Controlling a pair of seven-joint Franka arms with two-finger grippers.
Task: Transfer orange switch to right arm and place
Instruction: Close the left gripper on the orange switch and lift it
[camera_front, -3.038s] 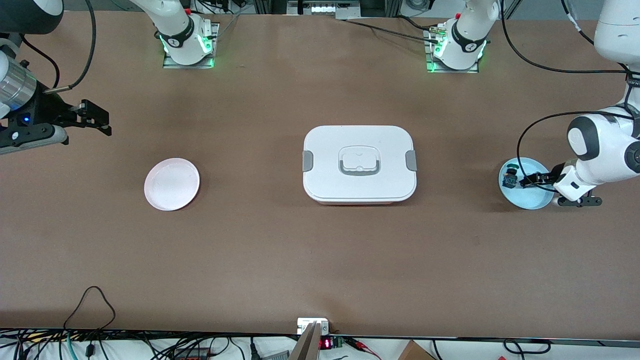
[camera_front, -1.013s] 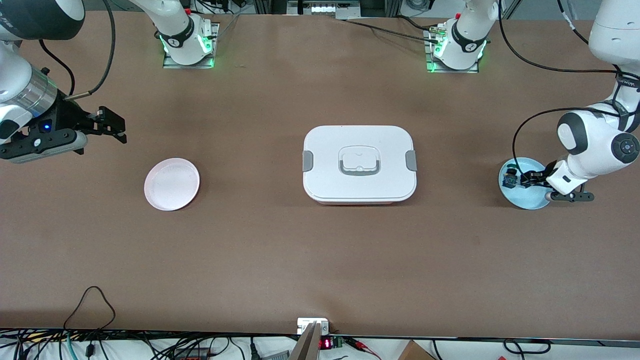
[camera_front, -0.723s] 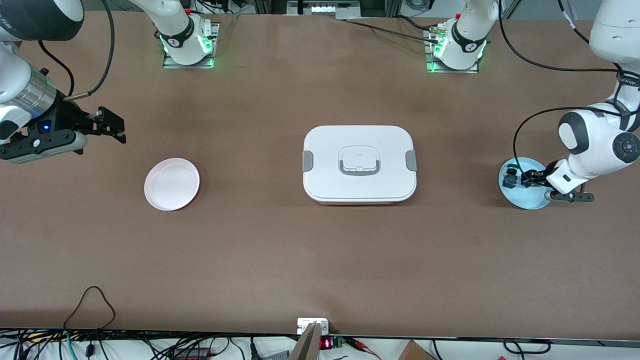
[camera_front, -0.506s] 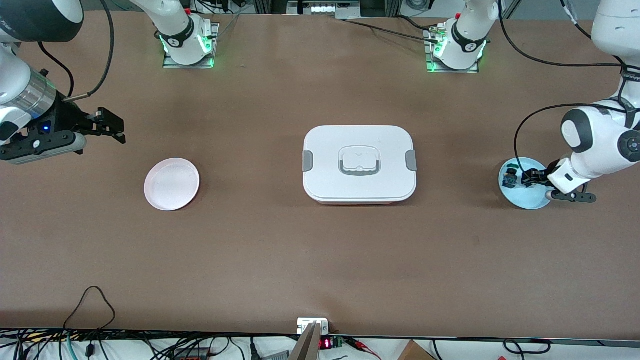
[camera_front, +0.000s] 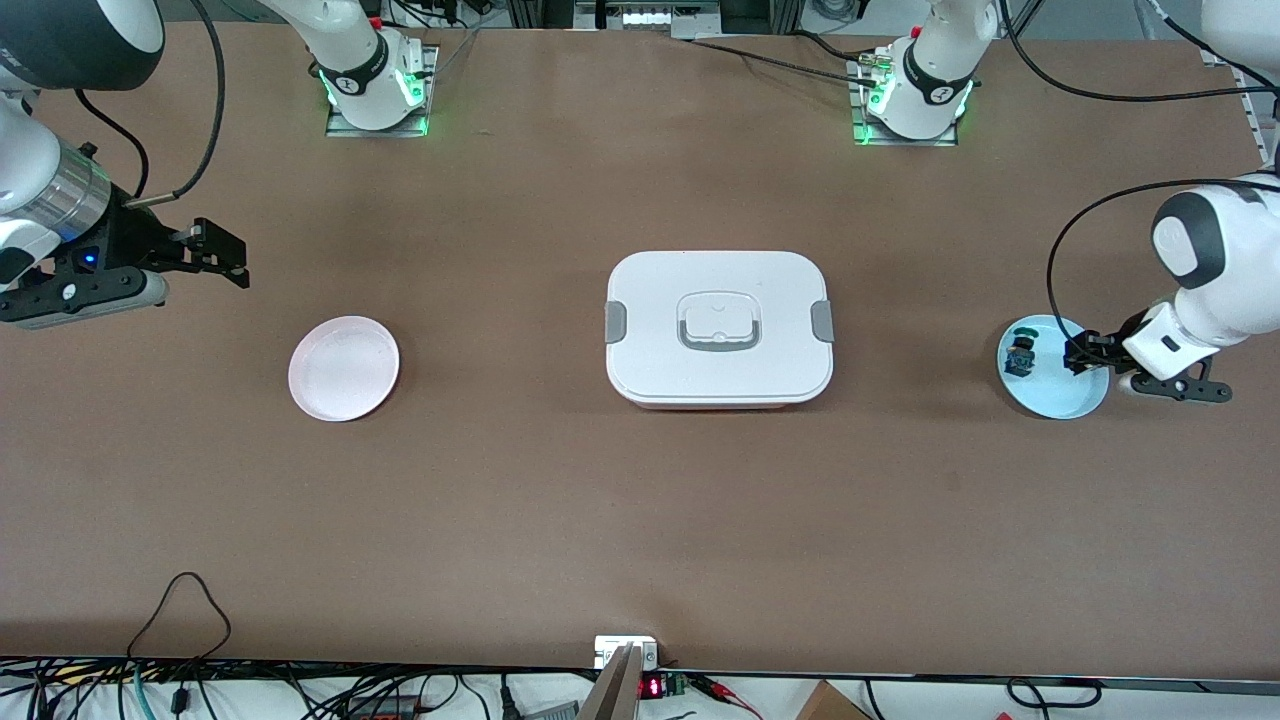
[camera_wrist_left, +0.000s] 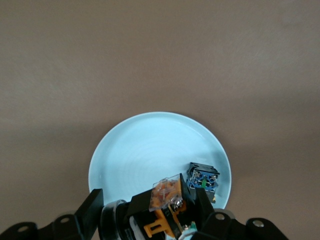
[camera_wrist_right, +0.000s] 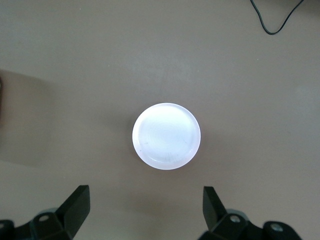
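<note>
Since three seconds ago, the left gripper (camera_front: 1080, 355) has been lifted from the inner part of the blue plate (camera_front: 1055, 400) to above its rim, clamped on the orange switch (camera_wrist_left: 165, 207). The switch is seen as a small black block with a clear top, an orange plastic piece and brassy metal bits, held between black fingers (camera_wrist_left: 92, 212). A green-capped bluish switch (camera_front: 1020, 355) lies on the smooth, round, glossy plate. The right gripper (camera_front: 225, 262) hangs with its jaws spread wide, holding nothing, over bare table (camera_front: 640, 520) near the round pink plate (camera_front: 343, 368). A white rounded-rectangle lidded box (camera_front: 718, 327) with grey latches sits mid-table. Wide matte brown tabletop lies open between the box and each plate.
</note>
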